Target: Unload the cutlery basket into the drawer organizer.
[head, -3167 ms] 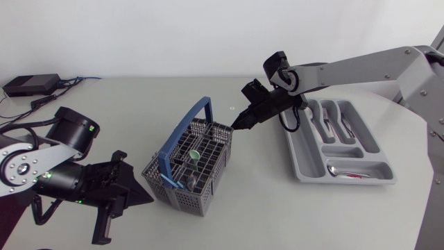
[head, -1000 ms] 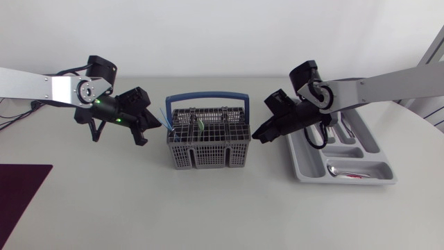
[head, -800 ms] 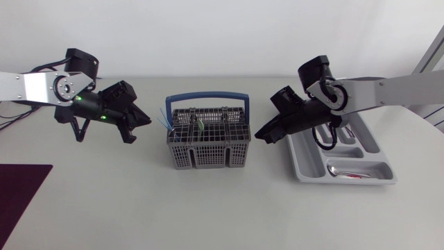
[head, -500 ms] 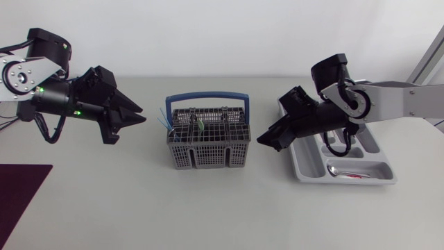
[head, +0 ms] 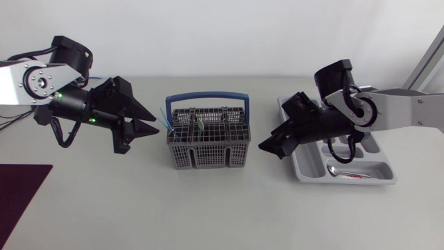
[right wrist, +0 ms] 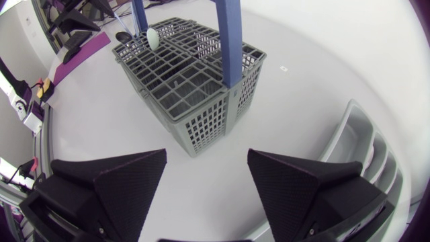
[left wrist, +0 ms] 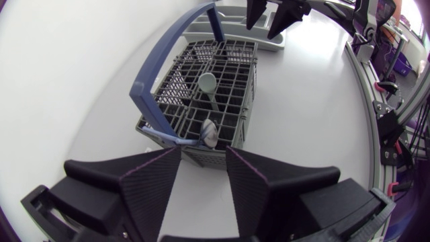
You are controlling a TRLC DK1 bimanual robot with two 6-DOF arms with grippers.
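The drawer organizer [head: 310,171] lies at the table's right with cutlery in its slots, and the cutlery basket [head: 208,155] stands mid-table, well apart from it. Unloading looks partway done and between picks, since the left gripper [head: 156,125] beside the basket and the right gripper [head: 269,151] between basket and organizer both gape empty. Next, one arm must drop over the grid and pinch a piece clear of the blue handle [head: 206,97]. The left wrist view shows far better than the head view what remains — a pale green spoon [left wrist: 207,82] mid-basket and a metal spoon [left wrist: 209,131] at the near wall.
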